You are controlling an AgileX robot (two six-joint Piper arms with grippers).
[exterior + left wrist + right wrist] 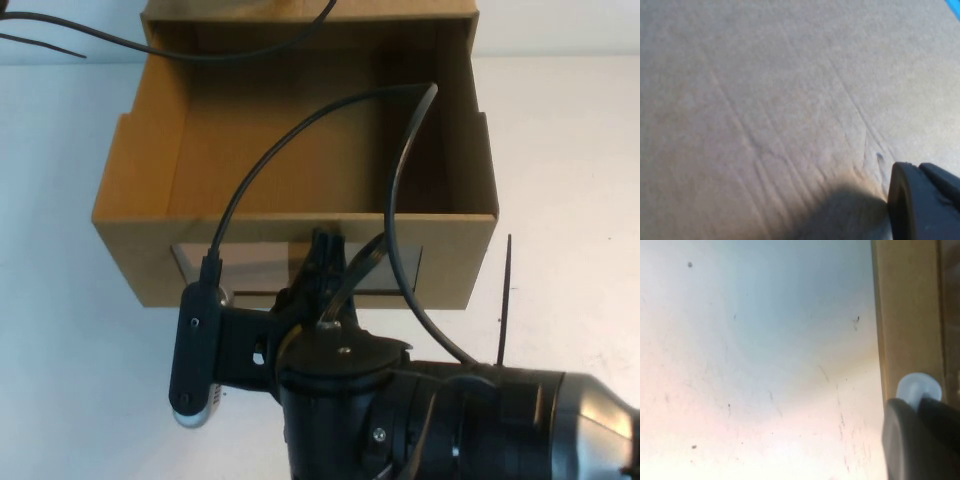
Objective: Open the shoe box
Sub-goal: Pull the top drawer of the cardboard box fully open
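The box (140, 260) is where your right gripper (325, 255) is sitting, at the middle of the near wall with its tips up by the wall's top edge. Its jaws are drawn together. I cannot tell whether anything thin is caught between them. The gripper is lying across a grey panel (240, 262) set into that wall. From the right wrist you are seeing one dark finger (920, 440) with a small pale knob (919, 387) just beyond it, resting against a band of cardboard, and the white table (740, 365) is spreading out beside that.

Behind the gripper, the wrist is carrying a camera (195, 350) on its left side. A black cable (300, 130) is arcing from the camera up over the box. The arm (480, 420) is stretching back toward the near right, filling the lower part of the high view.

The box is standing open toward the far middle of the table, with its brown inner walls and floor showing. A paler flap (300, 8) is running along the far rim and passing out of view.

Your left gripper (922, 200) is showing only in its own wrist view, hanging close to plain brown cardboard that is filling almost everything there. It is casting a shadow on that surface. I cannot tell whether it is open or closed, or which face of the box it is facing.
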